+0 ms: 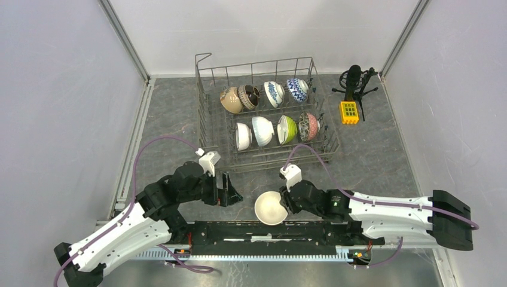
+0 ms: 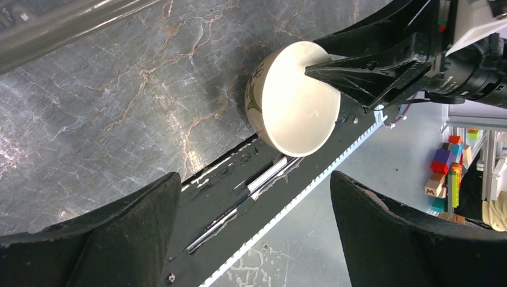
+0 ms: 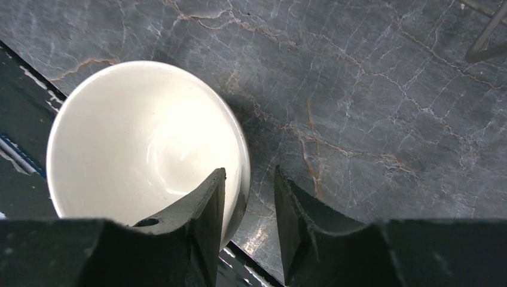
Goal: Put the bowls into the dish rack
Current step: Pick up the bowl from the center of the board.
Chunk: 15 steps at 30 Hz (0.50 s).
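Note:
The dish rack (image 1: 210, 145) stands at the back centre and holds several bowls on edge: tan (image 1: 231, 100), dark brown (image 1: 249, 95) and two blue-and-white (image 1: 274, 93) in the back row, two white (image 1: 243, 136), lime green (image 1: 287, 129) and speckled (image 1: 308, 126) in front. My right gripper (image 1: 286, 202) is closing on the rim of a white bowl (image 1: 270, 208), one finger inside (image 3: 203, 203) and one outside, at the table's near edge; the bowl also shows in the left wrist view (image 2: 296, 104) and the right wrist view (image 3: 131, 137). My left gripper (image 1: 232, 196) is open and empty, left of that bowl.
A black microphone on a tripod (image 1: 354, 84) and a yellow block (image 1: 349, 112) stand right of the rack. The black base rail (image 1: 263, 233) runs along the near edge. White walls enclose the table. A corner of the rack wire (image 3: 485, 36) shows in the right wrist view.

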Available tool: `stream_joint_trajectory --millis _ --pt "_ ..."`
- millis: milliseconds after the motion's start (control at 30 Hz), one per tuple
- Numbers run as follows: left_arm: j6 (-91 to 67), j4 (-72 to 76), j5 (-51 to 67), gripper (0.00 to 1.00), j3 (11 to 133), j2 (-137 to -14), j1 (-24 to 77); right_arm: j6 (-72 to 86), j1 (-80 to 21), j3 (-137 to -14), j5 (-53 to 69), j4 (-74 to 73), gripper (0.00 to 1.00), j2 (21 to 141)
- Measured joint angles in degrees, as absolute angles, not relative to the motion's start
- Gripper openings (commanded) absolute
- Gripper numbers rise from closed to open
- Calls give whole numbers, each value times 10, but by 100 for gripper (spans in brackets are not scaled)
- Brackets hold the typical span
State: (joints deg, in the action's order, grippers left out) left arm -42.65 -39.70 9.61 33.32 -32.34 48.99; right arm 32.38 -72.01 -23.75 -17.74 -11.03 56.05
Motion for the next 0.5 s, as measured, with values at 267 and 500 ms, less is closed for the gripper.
stream_joint_trajectory --millis 267,500 --pt "-426 -374 108 100 324 -341 490 332 -738 -260 -195 -122 0 594" --pt "-426 -356 112 100 323 -371 490 324 -758 -289 -215 -150 0 610"
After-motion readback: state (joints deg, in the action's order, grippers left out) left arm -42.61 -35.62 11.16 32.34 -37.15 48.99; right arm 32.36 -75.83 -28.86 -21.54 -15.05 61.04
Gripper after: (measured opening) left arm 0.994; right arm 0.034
